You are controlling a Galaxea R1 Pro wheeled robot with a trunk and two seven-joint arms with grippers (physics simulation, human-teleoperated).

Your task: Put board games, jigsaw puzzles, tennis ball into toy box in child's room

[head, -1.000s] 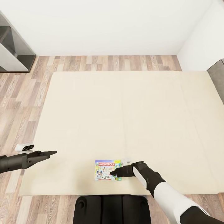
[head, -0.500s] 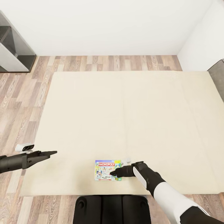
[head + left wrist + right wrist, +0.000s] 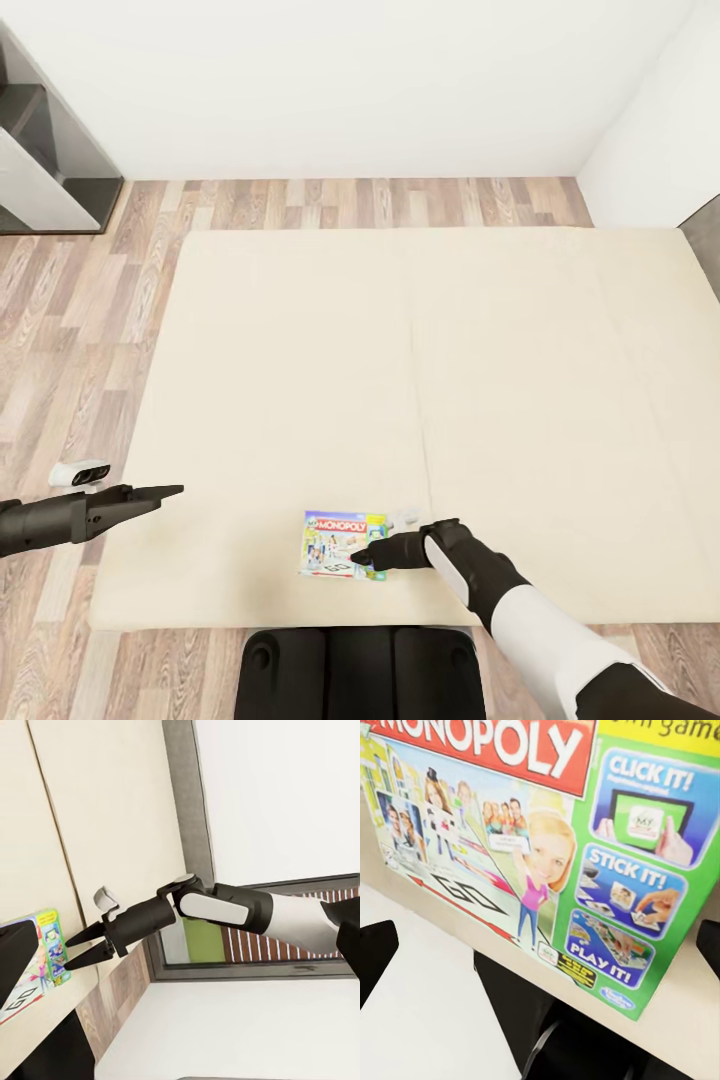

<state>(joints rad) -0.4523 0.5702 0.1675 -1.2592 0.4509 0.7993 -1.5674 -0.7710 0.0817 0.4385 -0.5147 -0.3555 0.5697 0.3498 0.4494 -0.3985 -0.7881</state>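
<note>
Although the right gripper (image 3: 362, 557) reaches over the Monopoly box (image 3: 338, 545) in the head view, its dark body covers the box's right edge there, so contact cannot be confirmed from that angle. In the left wrist view the right gripper (image 3: 75, 951) shows two pointed fingers (image 3: 86, 936) held apart, their tips close to the box's (image 3: 46, 949) corner; whether they touch it is hard to tell. In the right wrist view the two dark fingertips (image 3: 375, 949) sit at opposite sides of the picture, spread wide, with the box's (image 3: 532, 840) printed lid between them. The left gripper (image 3: 172, 490) hangs over the bed's (image 3: 300, 350) left edge, well apart from the box; its fingers are spread wide apart. The box is at the bed's near edge, just left of the seam between the two cream panels, with the robot's dark base (image 3: 360, 672) close beyond that edge. The rest of the mattress is bare, with wood-plank floor (image 3: 80, 300) to its left and far side. The lid is white and green with a red "MONOPOLY" banner, cartoon people, and green panels reading "CLICK IT!", "STICK IT!" and "PLAY IT!". A dark grey furniture piece (image 3: 45, 165) is cut off at the upper left corner.
</note>
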